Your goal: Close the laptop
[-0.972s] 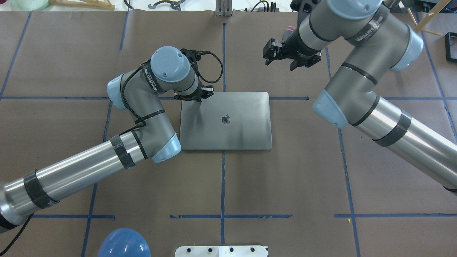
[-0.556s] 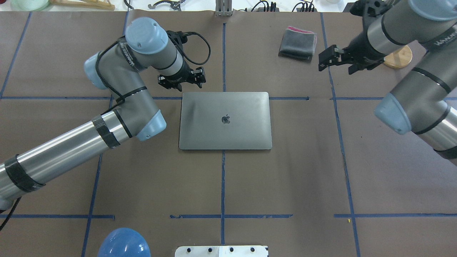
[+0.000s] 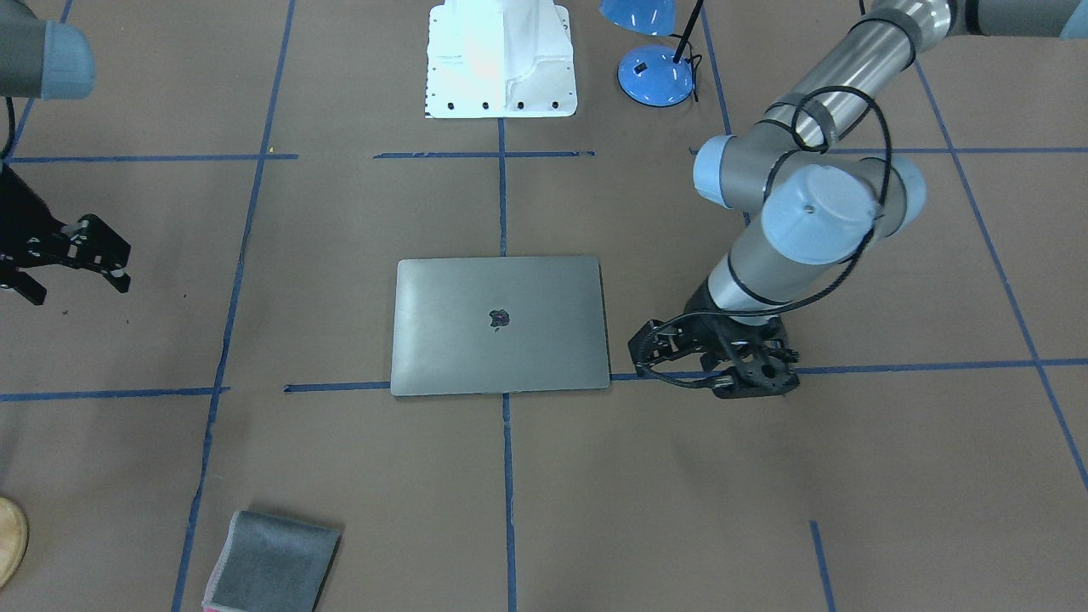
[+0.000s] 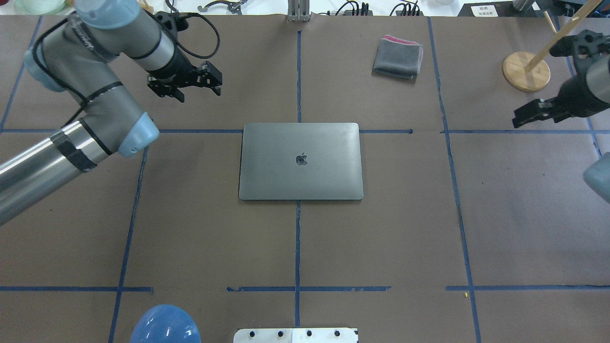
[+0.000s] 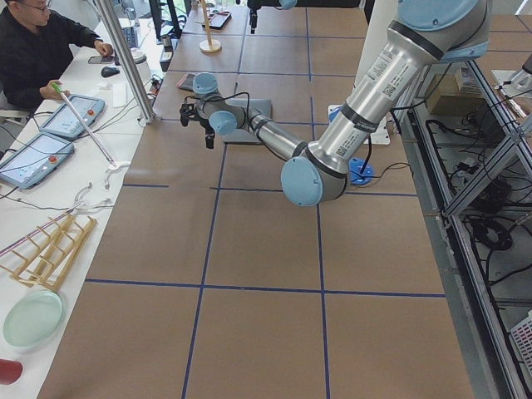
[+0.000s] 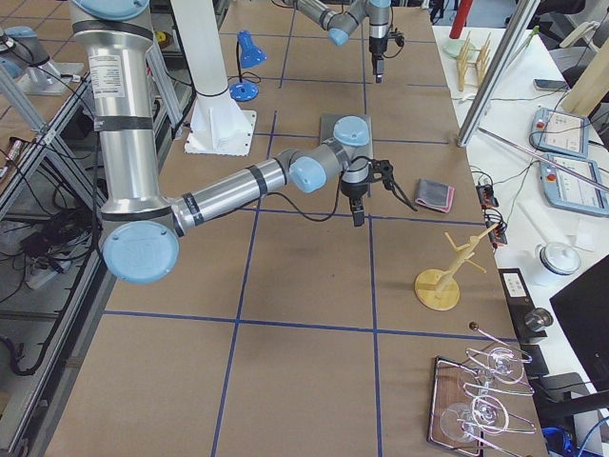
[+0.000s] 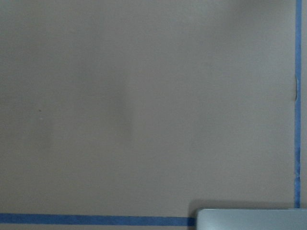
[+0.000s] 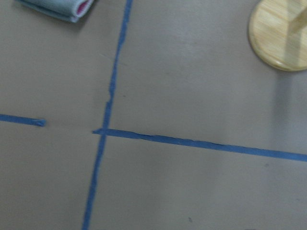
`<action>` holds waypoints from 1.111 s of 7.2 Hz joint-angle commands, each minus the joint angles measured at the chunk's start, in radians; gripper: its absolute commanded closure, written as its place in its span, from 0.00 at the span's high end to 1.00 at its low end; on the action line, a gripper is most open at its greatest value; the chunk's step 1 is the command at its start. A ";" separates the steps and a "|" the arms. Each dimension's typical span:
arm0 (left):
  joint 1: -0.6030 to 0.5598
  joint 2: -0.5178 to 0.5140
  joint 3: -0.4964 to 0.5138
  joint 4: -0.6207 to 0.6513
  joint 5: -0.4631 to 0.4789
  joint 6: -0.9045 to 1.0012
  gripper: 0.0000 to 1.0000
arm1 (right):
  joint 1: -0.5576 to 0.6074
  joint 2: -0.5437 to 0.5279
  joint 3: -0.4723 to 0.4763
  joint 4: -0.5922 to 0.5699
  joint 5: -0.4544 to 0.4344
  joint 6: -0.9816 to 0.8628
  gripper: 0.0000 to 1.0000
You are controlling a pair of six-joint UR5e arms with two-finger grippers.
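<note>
Lying flat mid-worktop (image 4: 381,238), laptop (image 4: 300,161): lid fully down, logo up. Closing looks done. Left claw (image 4: 196,93) spread wide, empty, near laptop's far corner, not touching. Right claw (image 3: 76,280) spread too, empty, well apart. Only parking arms left, I'd say.

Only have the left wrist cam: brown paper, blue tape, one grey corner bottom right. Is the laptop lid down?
Observer: Yes. In the overhead view the laptop lies flat and shut, logo up.
Operator: Where's the left gripper relative to it?
Observer: The left gripper is off the laptop, past its far left corner, open and holding nothing.
Operator: And the right one?
Observer: The right gripper is open and empty, well off to the laptop's right, near the wooden stand base.
</note>
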 commanded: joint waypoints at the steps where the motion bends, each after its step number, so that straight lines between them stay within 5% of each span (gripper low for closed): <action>1: -0.137 0.166 -0.156 0.107 -0.069 0.186 1.00 | 0.088 -0.107 -0.001 0.002 -0.002 -0.092 0.99; 4: -0.293 0.445 -0.348 0.346 -0.071 0.549 1.00 | 0.093 -0.102 -0.007 0.000 -0.007 -0.087 0.99; 5: -0.382 0.505 -0.311 0.348 -0.070 0.725 1.00 | 0.128 -0.109 -0.008 -0.010 0.008 -0.090 0.99; 8: -0.579 0.513 -0.124 0.383 -0.085 1.060 1.00 | 0.264 -0.090 -0.053 -0.128 0.256 -0.202 0.99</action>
